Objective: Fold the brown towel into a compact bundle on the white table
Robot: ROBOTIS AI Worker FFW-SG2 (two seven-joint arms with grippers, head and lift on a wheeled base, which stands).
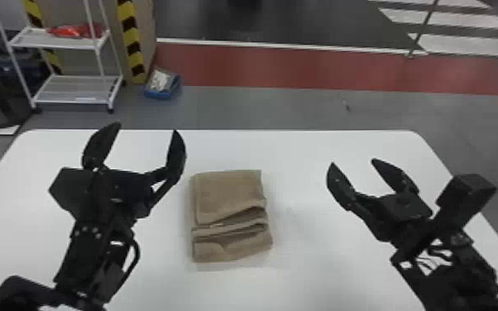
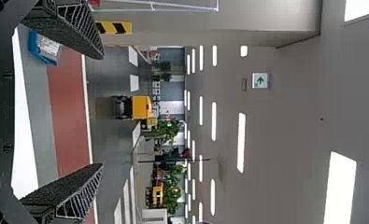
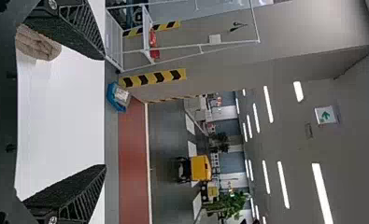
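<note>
With clock directions read around the towel in the head view, twelve pointing away from us, we have the black two-fingered left gripper [image 1: 145, 127] at ten o'clock, its fingers wide apart and nothing between them. The matching black right gripper [image 1: 352, 161] is at two o'clock, also spread and empty, well apart from the cloth. Between them the folded brown cloth towel [image 1: 227, 194] lies on the smooth white table [image 1: 310, 264], and we judge the bundle nearly or wholly done. What could go wrong is loosening: the layers gape from three towards five o'clock and their edges sit uneven, so the stack may spring open or slump if nothing presses it. If we go back in to tidy, a low fingertip could snag one of those open folds and drag the upper layer off, and a push from a single side could slide the whole bundle, as nothing braces it. As for writing, we can make out no brand, label or lettering on the towel or the table; farther out, the left wrist view has a green-and-white sign [image 2: 260, 80] bearing an arrow.
</note>
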